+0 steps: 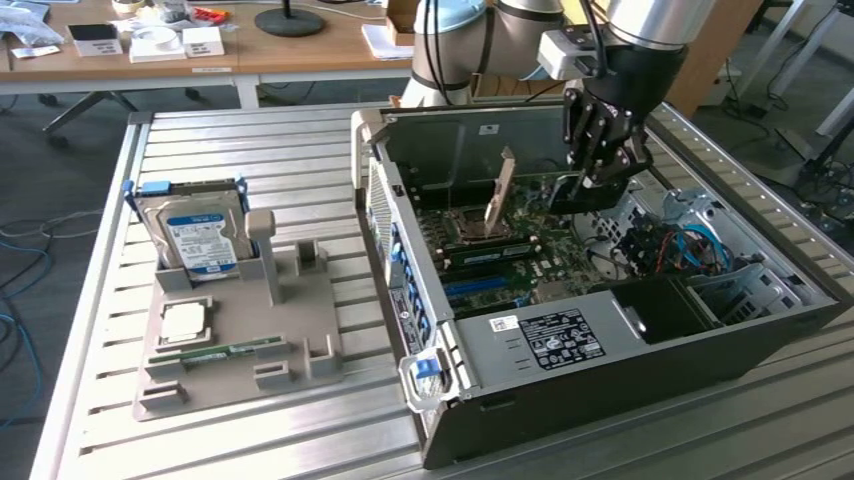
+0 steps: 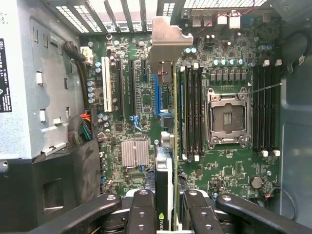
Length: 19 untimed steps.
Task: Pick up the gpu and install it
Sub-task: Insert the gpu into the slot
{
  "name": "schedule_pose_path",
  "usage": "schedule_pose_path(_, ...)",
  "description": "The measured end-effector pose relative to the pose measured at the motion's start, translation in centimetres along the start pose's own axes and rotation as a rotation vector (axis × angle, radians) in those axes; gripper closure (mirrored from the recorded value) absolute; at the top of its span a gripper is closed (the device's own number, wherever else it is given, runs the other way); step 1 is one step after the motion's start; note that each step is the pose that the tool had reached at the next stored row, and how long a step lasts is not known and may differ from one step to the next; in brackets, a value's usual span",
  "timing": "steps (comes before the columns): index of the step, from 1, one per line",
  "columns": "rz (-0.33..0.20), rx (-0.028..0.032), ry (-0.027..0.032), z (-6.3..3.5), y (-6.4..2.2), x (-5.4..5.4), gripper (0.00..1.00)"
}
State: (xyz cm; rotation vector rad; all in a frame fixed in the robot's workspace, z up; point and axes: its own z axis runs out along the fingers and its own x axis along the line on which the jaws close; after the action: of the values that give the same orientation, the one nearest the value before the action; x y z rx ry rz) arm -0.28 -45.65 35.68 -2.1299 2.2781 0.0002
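Claw (image 1: 602,174) is closed narrowly on the gpu (image 2: 164,175), holding it edge-on at the end opposite its metal bracket (image 2: 168,41). The card stands upright inside the open computer case (image 1: 641,350), just above the motherboard (image 2: 229,170) and close alongside the motherboard's blue slot (image 2: 157,95). Whether it touches the slot cannot be confirmed. Judgement: seating calls for a straight, slow descent, with the card kept square to the motherboard and pressed evenly.

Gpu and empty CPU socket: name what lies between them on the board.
Wrist view: a bank of long black memory slots runs between the gpu, gripped edge-on by the tool, and the CPU socket.
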Motion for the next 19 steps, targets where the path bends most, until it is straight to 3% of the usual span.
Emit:
schedule_pose_path(9, 0.0, 0.0001, -0.0001, 0.79, 0.22, 0.0, 0.73)
schedule_pose_path(19, 0.0, 0.0001, 0.0, 2.15, 1.23, 0.1, 0.73)
